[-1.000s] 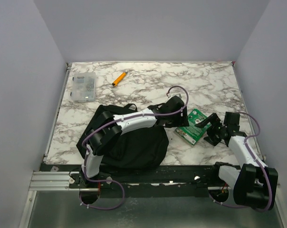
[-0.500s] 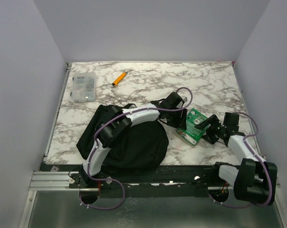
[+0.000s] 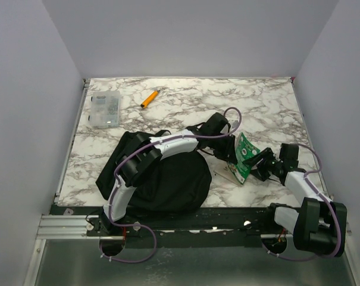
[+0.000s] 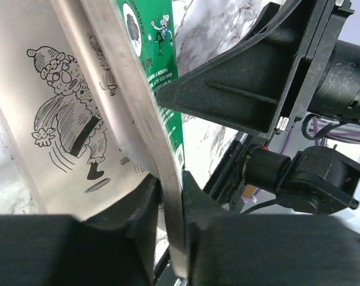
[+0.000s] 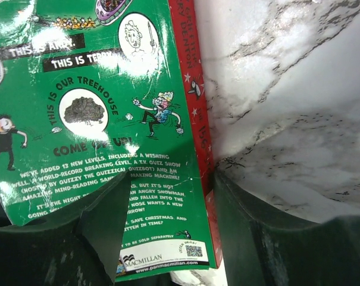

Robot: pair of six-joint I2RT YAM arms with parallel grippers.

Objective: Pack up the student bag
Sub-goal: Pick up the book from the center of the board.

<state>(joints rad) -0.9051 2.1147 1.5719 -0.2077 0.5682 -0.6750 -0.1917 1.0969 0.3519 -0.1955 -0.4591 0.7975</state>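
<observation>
Your left gripper (image 4: 171,190) was clamped on the edge of the green book (image 3: 245,156), which stood tilted up off the marble table (image 3: 257,107). Your right gripper (image 5: 171,202) sat at the book's red spine with its jaws partly apart. They were not squeezing it. The backpack (image 3: 174,182) lay just left of the book, under your left arm.

I see a clear plastic compartment box (image 3: 105,109) and an orange marker pen (image 3: 149,98) lying apart on the white marble-patterned table (image 3: 263,101)
</observation>
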